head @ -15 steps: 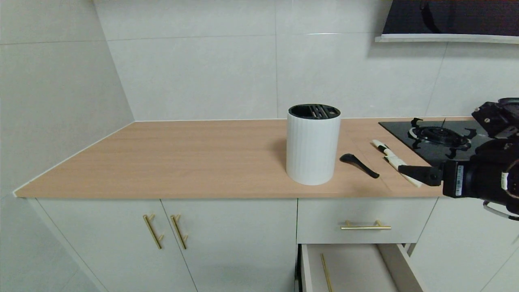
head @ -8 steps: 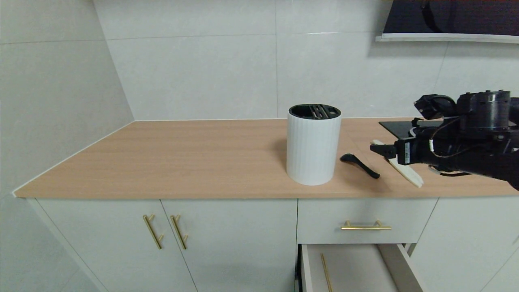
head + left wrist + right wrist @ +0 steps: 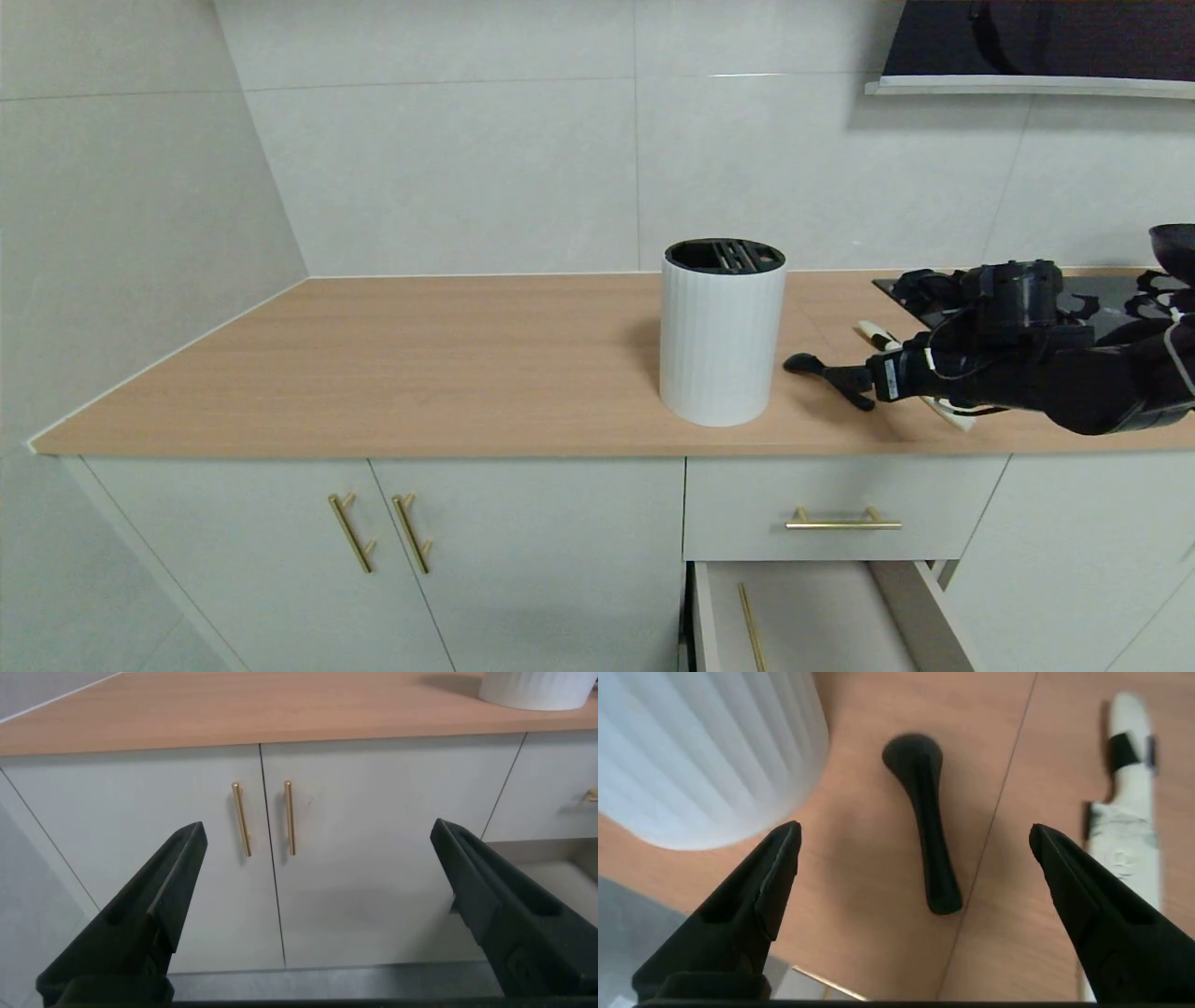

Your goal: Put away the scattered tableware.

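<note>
Kitchen counter (image 3: pixel 420 364), light wood, w/ pale wall tiles behind & white cabinets below. Near the middle stands a white ribbed utensil holder (image 3: pixel 721 336), upright, w/ a black slotted top. Just to its right a black spoon (image 3: pixel 801 362) lies flat on the wood, bowl end toward the holder, handle pointing to the counter's front edge. Right of the spoon, apart from it, lies a white knife (image 3: pixel 1125 831), also flat. Gas hob (image 3: pixel 1111 289) is set into the far right of the counter.

Right gripper (image 3: pixel 845 381) hangs low over the spoon; the wrist view looks down at a slant, fingers spread wide, spoon btwn them, nothing gripped. Can't tell if it touches the spoon.

Left gripper (image 3: pixel 316 831) sits low in front of the cabinet doors (image 3: pixel 280 896), jaws spread wide, holding nothing; two gold handles (image 3: pixel 241 817) show btwn its fingers.

Below the counter at right, the lower drawer (image 3: pixel 803 616) is pulled out.
</note>
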